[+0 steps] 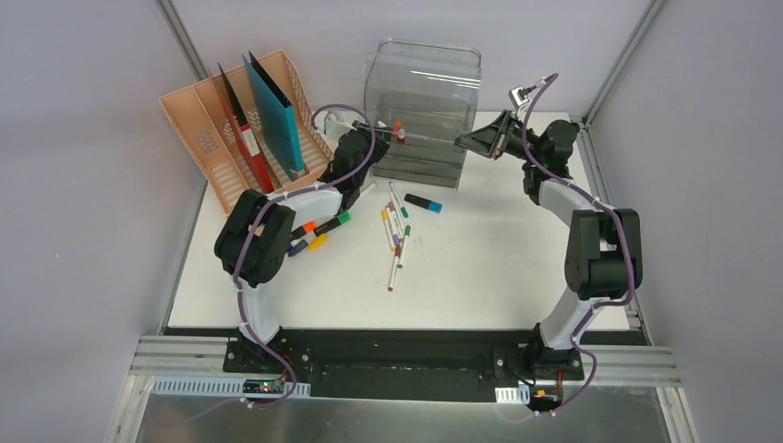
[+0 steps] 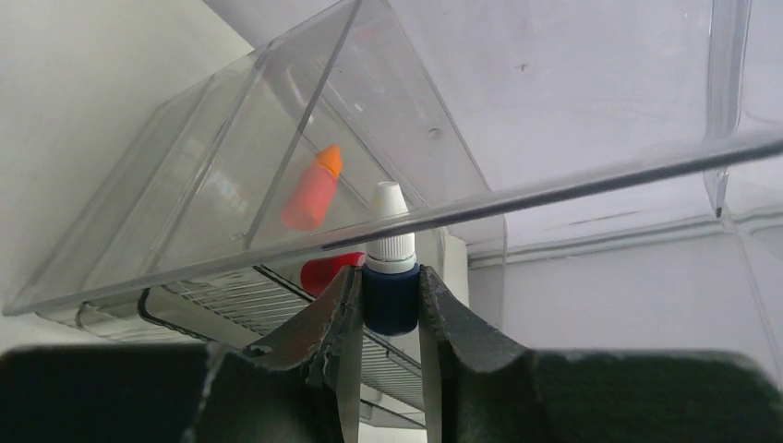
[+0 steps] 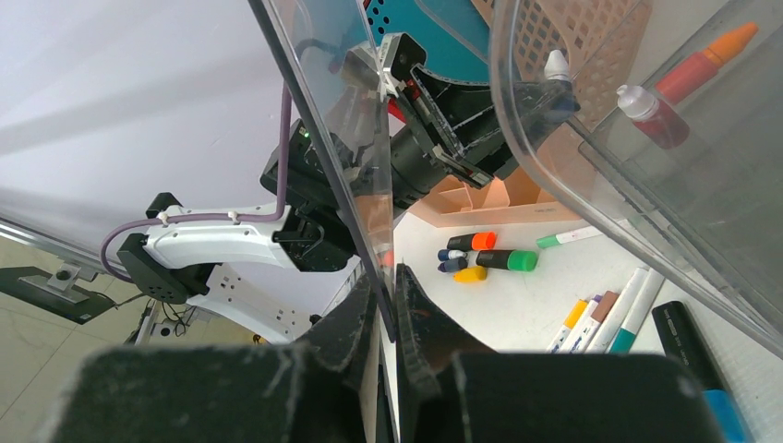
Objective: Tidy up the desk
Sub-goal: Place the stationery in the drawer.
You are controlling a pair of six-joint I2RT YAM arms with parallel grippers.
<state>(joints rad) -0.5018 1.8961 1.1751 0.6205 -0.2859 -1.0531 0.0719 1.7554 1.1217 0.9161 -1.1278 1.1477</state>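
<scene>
my left pincer (image 2: pixel 390 281) is clamped narrow on a small bottle (image 2: pixel 390 309), dark blue body with a white cap, upright between the pads and right at the lip of the clear drawer box (image 1: pixel 425 83). my right pincer (image 3: pixel 384 281) is pinched nearly shut on a thin clear panel (image 3: pixel 314 138) – i take it for the edge of a pulled-out drawer, held so the bottle can go in, though i cannot tell which part of the box it is.

inside the box i can see an orange bottle (image 2: pixel 314 189) and a red bottle (image 2: pixel 328 270), so some of the small things look stowed. the peach file rack (image 1: pixel 212 138) at the far left corner carries a red and a teal folder upright in its slots.

the white counter (image 1: pixel 517 258) lies under all of this, and plenty is left on it – a loose scatter of pens (image 1: pixel 397 235) mid-counter, a black marker (image 1: pixel 423 202) with a blue end just beyond them, and a cluster of thick markers (image 1: pixel 319 233) close beside my left arm. i judge the job well short of half done.

my left arm covers part of the marker cluster from above, reflections muddle the box's contents, and i cannot count the pens.
</scene>
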